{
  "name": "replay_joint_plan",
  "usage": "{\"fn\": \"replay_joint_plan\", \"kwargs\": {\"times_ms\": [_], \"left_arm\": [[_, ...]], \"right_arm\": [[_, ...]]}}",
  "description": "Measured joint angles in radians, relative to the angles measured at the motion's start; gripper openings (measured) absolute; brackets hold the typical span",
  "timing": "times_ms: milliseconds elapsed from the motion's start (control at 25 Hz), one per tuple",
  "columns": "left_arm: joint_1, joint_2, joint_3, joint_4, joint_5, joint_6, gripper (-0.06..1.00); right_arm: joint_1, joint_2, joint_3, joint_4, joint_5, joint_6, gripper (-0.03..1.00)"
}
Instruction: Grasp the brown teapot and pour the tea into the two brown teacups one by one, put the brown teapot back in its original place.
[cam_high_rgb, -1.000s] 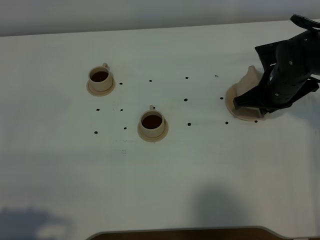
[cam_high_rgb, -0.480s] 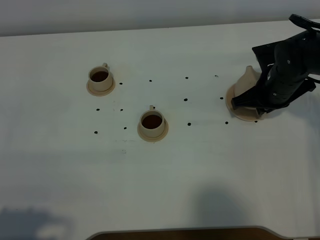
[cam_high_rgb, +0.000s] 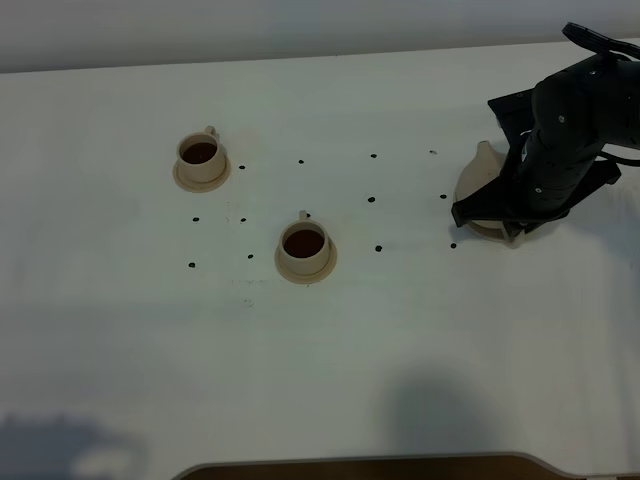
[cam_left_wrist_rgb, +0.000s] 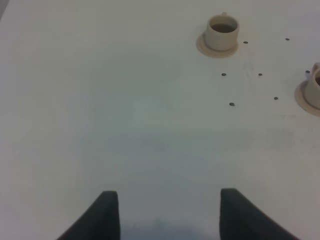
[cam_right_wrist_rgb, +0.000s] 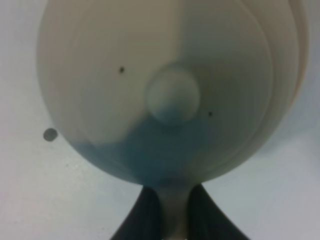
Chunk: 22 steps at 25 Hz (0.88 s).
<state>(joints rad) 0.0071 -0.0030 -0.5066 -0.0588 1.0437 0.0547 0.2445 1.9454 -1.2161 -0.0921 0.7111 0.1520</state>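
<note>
Showing the closing step of a pouring task, the overhead view is dominated by a white surface (cam_high_rgb: 330, 340) marked with small dark dots. At its far right the right arm (cam_high_rgb: 575, 130) bends over the brown teapot (cam_high_rgb: 482, 168), of which only the spout side and a sliver of body show past the arm; the wide round saucer (cam_high_rgb: 488, 230) that is its home peeks out just beneath. Whether the pot's base is already touching that disc cannot be told from above. The right wrist view looks straight down on the domed lid with its knob (cam_right_wrist_rgb: 172, 95), and there the right claw (cam_right_wrist_rgb: 170, 210) is clamped on the teapot's thin loop handle. Both teacups, one at far left (cam_high_rgb: 200, 155) and one nearer the middle (cam_high_rgb: 303, 244), sit on their small saucers and hold dark tea, so pouring appears complete. The left claw (cam_left_wrist_rgb: 165, 215) rests apart over bare surface, well clear of the cups. To finish well, the pot should probably be kept level, lowered centred on the wide saucer until it is fully supported, and only then released, with the claw drawing back along the handle so as not to drag the pot.
</note>
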Motion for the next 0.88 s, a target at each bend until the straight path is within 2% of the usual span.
{"fn": "replay_joint_plan", "kwargs": {"times_ms": [160,280,560,680,880], "left_arm": [[0.000,0.000,0.000,0.000,0.000,0.001,0.49],[0.000,0.000,0.000,0.000,0.000,0.001,0.49],[0.000,0.000,0.000,0.000,0.000,0.001,0.49],[0.000,0.000,0.000,0.000,0.000,0.001,0.49],[0.000,0.000,0.000,0.000,0.000,0.001,0.49]], "right_arm": [[0.000,0.000,0.000,-0.012,0.002,0.013,0.12],[0.000,0.000,-0.002,-0.040,0.003,0.037,0.17],[0.000,0.000,-0.004,-0.089,0.013,0.062,0.44],[0.000,-0.013,-0.004,-0.087,0.074,0.073,0.52],[0.010,-0.146,-0.004,-0.050,0.240,0.073,0.53]]}}
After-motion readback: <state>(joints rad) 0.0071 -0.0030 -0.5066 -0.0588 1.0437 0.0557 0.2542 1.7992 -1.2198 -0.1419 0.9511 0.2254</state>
